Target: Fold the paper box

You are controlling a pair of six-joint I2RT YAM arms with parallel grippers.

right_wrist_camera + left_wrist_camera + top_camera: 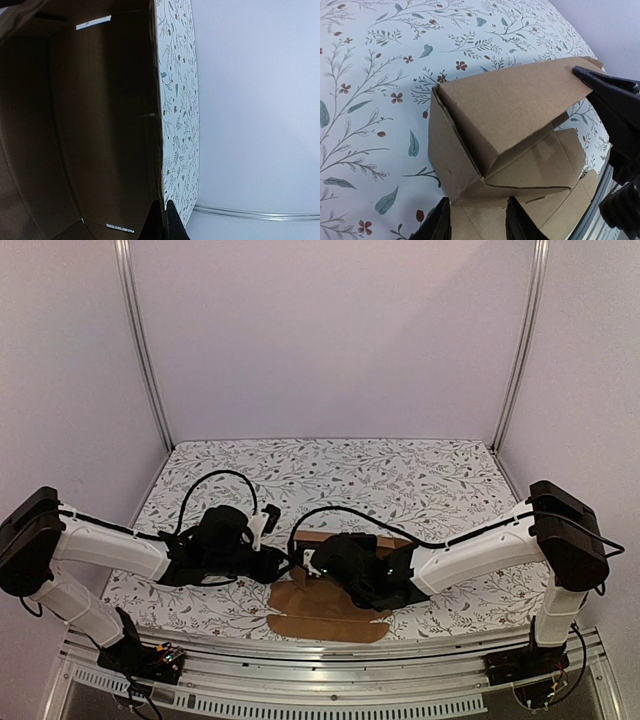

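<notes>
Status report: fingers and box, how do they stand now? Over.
Right fingers clamp box by raised panel. Left fingers straddle lower flap, grip unclear. Box half folded, one flap flat on table. No obstacle seen. Over.

A brown paper box (322, 612) lies on the floral tablecloth (330, 465), toward 6 o'clock from the table's middle. Its rounded flaps are spread flat on the 6 o'clock side. The left arm (110, 548) reaches in from 8 o'clock and the right arm (480, 545) from 4 o'clock. The left gripper (278, 562) and right gripper (318, 565) sit close together over the box's 12 o'clock part, covering most of it. From above, how their jaws stand cannot be told.
</notes>
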